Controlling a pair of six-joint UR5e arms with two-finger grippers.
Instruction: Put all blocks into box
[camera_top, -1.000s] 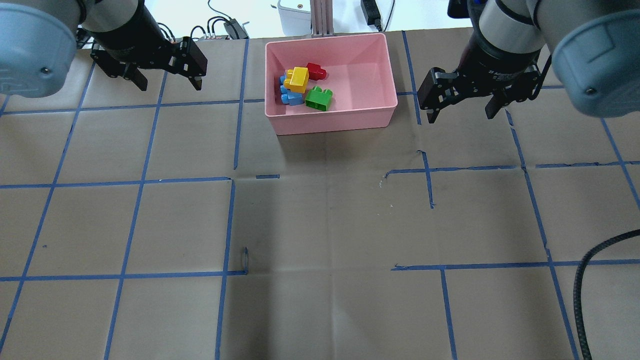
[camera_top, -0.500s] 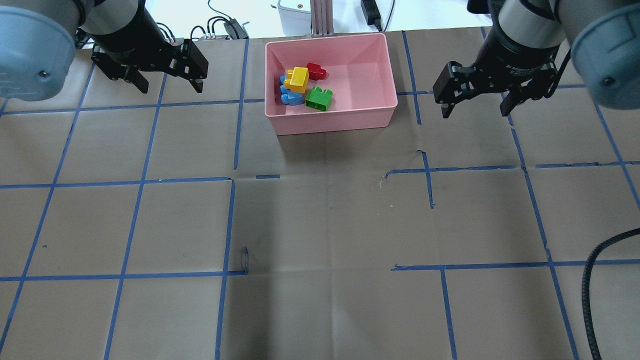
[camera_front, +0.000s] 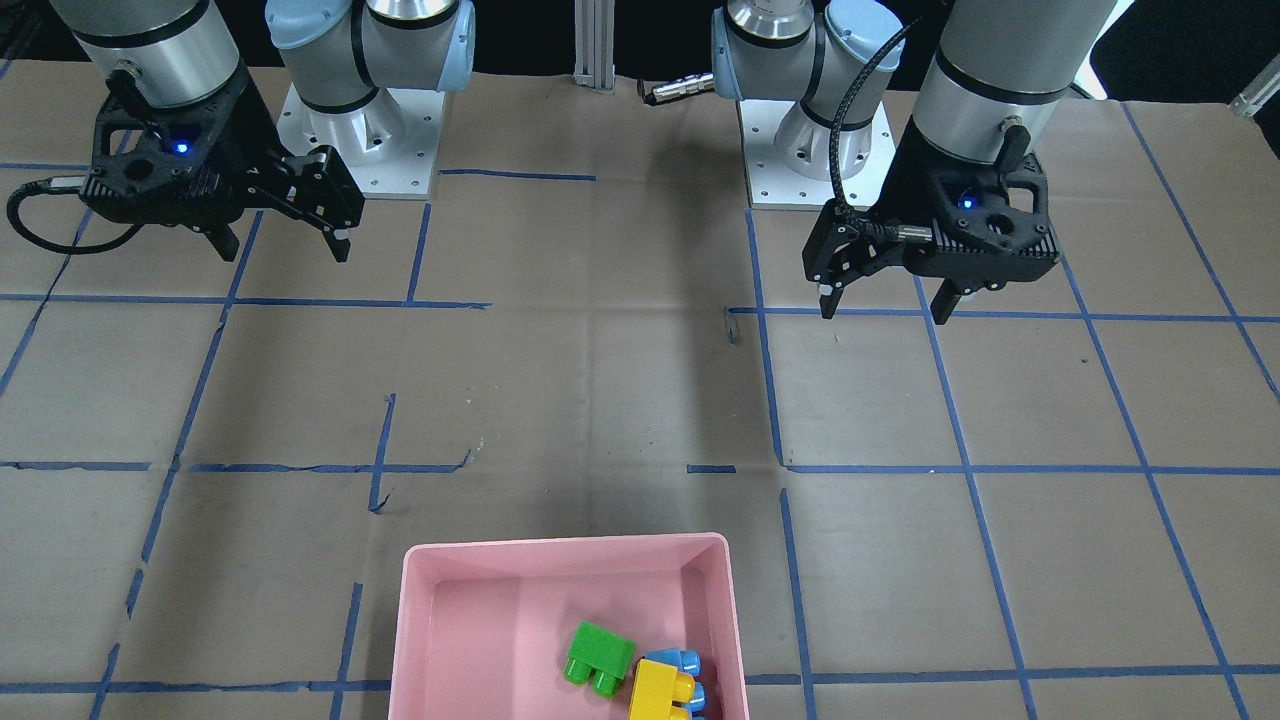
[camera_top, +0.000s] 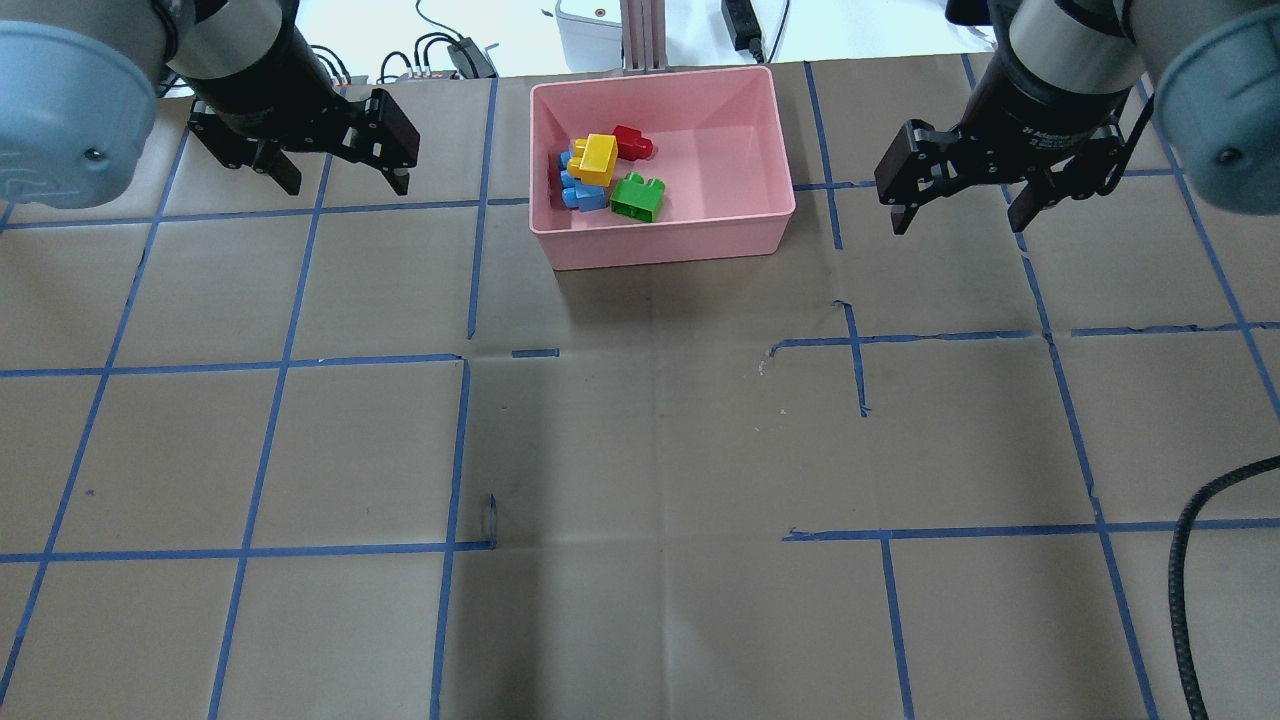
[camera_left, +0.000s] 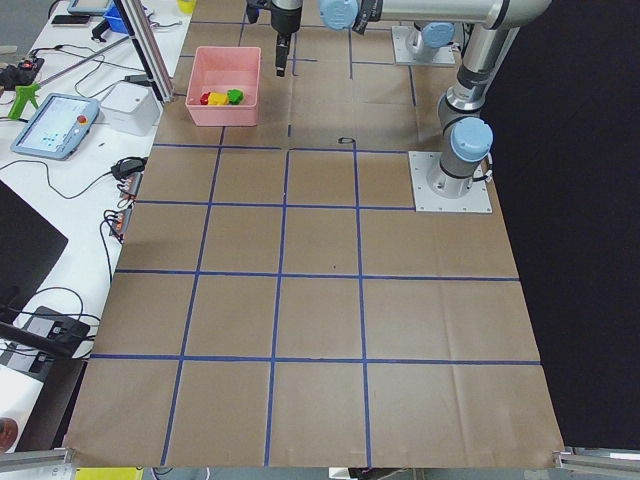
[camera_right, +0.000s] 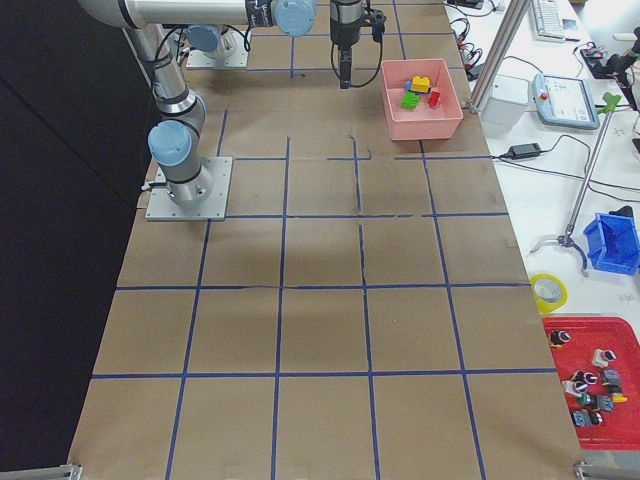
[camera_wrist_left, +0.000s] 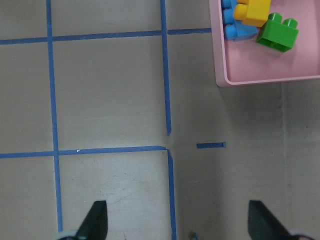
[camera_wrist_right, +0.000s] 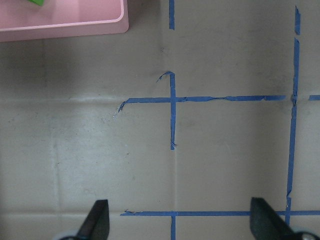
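The pink box (camera_top: 660, 255) stands at the table's far middle. In it lie the yellow block (camera_top: 596, 158), red block (camera_top: 633, 143), blue block (camera_top: 580, 192) and green block (camera_top: 638, 197), bunched at its left side. My left gripper (camera_top: 345, 185) hovers open and empty left of the box. My right gripper (camera_top: 958, 222) hovers open and empty right of it. The left wrist view shows the box corner (camera_wrist_left: 250, 80) with the green block (camera_wrist_left: 277, 34), the yellow block (camera_wrist_left: 254, 10) and the blue block (camera_wrist_left: 235, 27). The front view cuts off the red block.
A black cable (camera_top: 1190, 560) curves over the table's near right. An aluminium post (camera_top: 640, 35), a white unit (camera_top: 590, 25) and wires sit past the far edge behind the box. Blue tape lines grid the brown paper.
My right gripper has moved right and slightly back, away from the box, still open. My left gripper has barely shifted. The blocks have not moved.
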